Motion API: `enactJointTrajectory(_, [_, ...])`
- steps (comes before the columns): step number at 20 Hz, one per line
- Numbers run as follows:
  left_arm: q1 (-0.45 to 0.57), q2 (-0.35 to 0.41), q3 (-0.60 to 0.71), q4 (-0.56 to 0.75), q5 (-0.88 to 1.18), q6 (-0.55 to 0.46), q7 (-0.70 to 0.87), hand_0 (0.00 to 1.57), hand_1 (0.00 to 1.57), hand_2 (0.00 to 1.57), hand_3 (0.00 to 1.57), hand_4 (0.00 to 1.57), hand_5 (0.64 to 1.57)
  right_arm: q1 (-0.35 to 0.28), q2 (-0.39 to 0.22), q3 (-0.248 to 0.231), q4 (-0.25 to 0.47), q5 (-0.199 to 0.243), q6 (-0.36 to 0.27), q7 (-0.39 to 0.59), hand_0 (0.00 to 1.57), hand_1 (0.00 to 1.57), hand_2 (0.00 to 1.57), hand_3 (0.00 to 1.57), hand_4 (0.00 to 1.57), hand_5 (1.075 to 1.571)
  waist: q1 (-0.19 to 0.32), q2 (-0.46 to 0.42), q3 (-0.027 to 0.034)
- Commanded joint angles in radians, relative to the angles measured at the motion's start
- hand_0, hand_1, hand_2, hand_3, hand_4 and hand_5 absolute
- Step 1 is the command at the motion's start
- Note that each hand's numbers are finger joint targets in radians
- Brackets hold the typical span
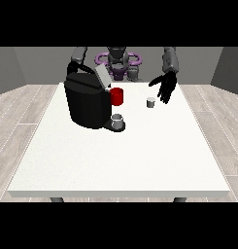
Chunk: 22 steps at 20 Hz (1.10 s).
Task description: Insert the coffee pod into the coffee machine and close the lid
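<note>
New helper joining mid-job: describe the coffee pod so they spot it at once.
Start at the black coffee machine. Look towards the view's right, past the red cup, to the open hand. The pod stands alone beside it: small, pale grey, unlike the cup under the machine.

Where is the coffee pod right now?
In the front view the pod sits on the table, right of centre toward the robot's side, just below the open hand at the view's right and right of the red mug.
</note>
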Motion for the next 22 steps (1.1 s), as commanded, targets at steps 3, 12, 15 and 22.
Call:
enactJointTrajectory(3, [-0.076,-0.003,-0.041,0.109,-0.102,0.01,-0.005,0.0,0.0,0.0,0.0,0.0,1.571,-0.09,-0.001,-0.025,0.06,-0.004,-0.008,0.075,0.0,0.0,0.0,0.0,0.0,1.571,0.032,0.023,0.0003])
enactJointTrajectory(12, [-0.148,-0.095,-0.097,0.204,-0.293,0.248,-0.05,0.84,0.84,0.92,0.76,0.3,1.571,-0.139,0.0,-0.04,0.161,-0.031,-0.017,0.026,0.0,0.0,0.0,0.0,0.0,1.571,0.035,0.041,0.0004])
enactJointTrajectory(15, [-0.191,-0.077,-0.091,0.29,-0.321,0.245,-0.096,1.07,1.07,1.13,0.93,0.46,1.571,-0.139,0.008,0.014,0.127,-0.007,0.001,0.082,0.0,0.0,0.0,0.0,0.0,1.571,-0.005,0.038,-0.0001])
enactJointTrajectory(22, [-0.157,-0.055,-0.183,0.334,-0.456,0.215,-0.06,0.87,0.87,1.02,0.88,0.34,1.571,-0.058,-0.002,0.012,0.213,-0.037,0.015,-0.056,0.0,0.0,0.0,0.0,0.0,1.571,0.01,0.008,0.0008])
